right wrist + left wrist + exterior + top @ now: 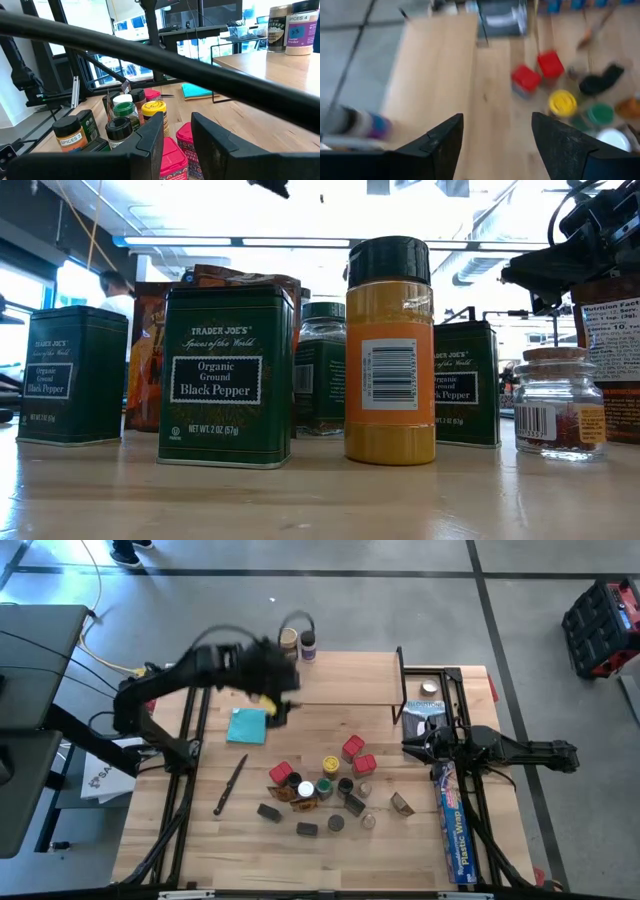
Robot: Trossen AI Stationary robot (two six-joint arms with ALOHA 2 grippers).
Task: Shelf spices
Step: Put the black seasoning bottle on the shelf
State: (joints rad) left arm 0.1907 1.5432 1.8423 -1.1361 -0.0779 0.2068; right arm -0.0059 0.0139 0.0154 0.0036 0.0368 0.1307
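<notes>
Two jars (297,641) up on the shelf (345,677)
Left gripper (495,145) over the shelf, jaws apart, empty. Right gripper (176,131) low by the spices (325,790), jaws slightly apart, empty.

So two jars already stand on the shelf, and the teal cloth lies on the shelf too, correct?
Not quite. Two jars do stand on the shelf, but the teal cloth lies on the tabletop in front of the shelf, not on it. The high view shows this.

Bright overhead strip lights (300,242) glaring at twelve o'clock; motion-blurred left arm (215,670); smeared red boxes (537,72); soft shadows.
</notes>
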